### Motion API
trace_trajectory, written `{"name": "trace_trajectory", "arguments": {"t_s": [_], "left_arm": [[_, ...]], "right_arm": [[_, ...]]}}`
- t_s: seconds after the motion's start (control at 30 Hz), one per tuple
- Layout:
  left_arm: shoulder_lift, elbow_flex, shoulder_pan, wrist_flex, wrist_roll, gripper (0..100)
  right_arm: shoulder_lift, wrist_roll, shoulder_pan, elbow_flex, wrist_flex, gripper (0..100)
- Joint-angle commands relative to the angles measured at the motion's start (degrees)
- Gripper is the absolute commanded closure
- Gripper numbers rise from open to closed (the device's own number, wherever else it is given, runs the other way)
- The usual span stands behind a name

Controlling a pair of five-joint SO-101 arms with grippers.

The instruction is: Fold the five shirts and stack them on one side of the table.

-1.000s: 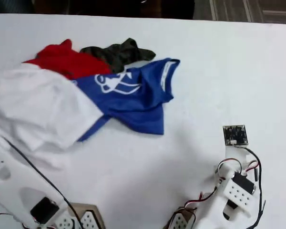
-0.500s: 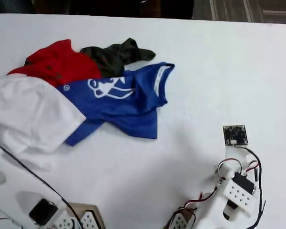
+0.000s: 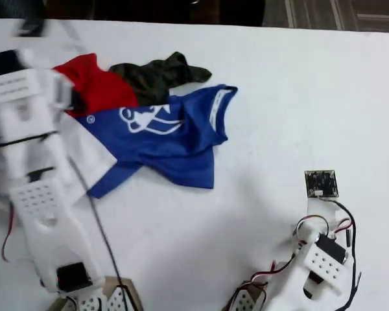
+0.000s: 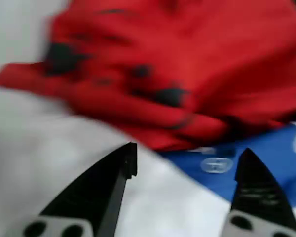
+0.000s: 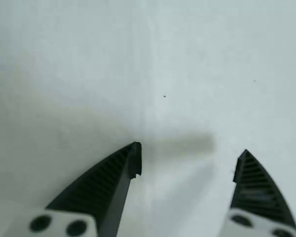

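Observation:
A pile of shirts lies at the table's far left. The red shirt (image 3: 100, 81) is at the back, with a dark camouflage shirt (image 3: 159, 72) beside it. The blue printed shirt (image 3: 168, 136) spreads toward the middle, and the white shirt (image 3: 91, 155) lies partly under my left arm (image 3: 42, 201). My left gripper (image 4: 190, 163) is open and hovers over the spot where the red shirt (image 4: 187, 64), white shirt (image 4: 39, 143) and blue shirt (image 4: 271, 148) meet. My right gripper (image 5: 187, 158) is open above the bare table (image 5: 163, 59).
My right arm (image 3: 321, 259) is folded low at the front right, with loose wires and a small dark circuit board (image 3: 321, 183) just behind it. The white tabletop (image 3: 298, 97) is bare to the right of the pile.
The shirt pile first slid a little to the left. My left arm has since swung up from the front-left corner over the white shirt to the red shirt. The right arm stayed still.

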State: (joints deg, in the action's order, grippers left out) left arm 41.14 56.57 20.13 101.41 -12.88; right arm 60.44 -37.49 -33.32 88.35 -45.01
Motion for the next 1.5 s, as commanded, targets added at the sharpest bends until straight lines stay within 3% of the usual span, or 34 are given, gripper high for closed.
{"name": "trace_trajectory", "arguments": {"t_s": [0.0, 0.2, 0.47, 0.57, 0.7, 0.77, 0.93, 1.13, 1.3, 1.47], "left_arm": [[-6.0, -3.9, -9.8, 0.9, 0.1, 66], [-3.3, -10.9, -17.0, -0.4, -3.9, 66], [5.5, -11.9, -11.5, -9.2, -4.0, 67], [6.0, -11.9, -7.0, -12.4, -4.0, 72], [5.8, -11.9, -0.2, -12.8, -4.0, 100], [5.8, -11.9, 3.8, -12.0, -4.0, 94], [5.7, -8.9, 15.1, -9.5, -5.8, 98], [5.8, 10.4, 27.1, 0.7, -9.9, 97], [6.2, 26.5, 35.1, 0.8, -10.3, 97], [6.4, 32.8, 38.5, 0.7, -10.3, 97]], "right_arm": [[1.4, 0.7, 0.1, -0.2, 1.1, 69.7], [1.4, 0.9, 0.0, -0.2, 1.1, 69.7], [1.4, 0.9, 0.0, -0.2, 1.2, 69.7], [1.4, 1.0, 0.0, -0.2, 1.2, 69.7], [1.4, 1.0, 0.0, -0.2, 1.2, 69.7], [1.4, 1.0, 0.0, -0.2, 1.2, 69.7], [1.4, 1.0, 0.0, -0.2, 1.2, 69.7], [1.4, 1.0, 0.0, -0.2, 1.2, 69.7], [1.4, 1.0, 0.0, -0.2, 1.2, 69.7], [1.4, 1.0, 0.0, -0.2, 1.2, 69.7]]}}
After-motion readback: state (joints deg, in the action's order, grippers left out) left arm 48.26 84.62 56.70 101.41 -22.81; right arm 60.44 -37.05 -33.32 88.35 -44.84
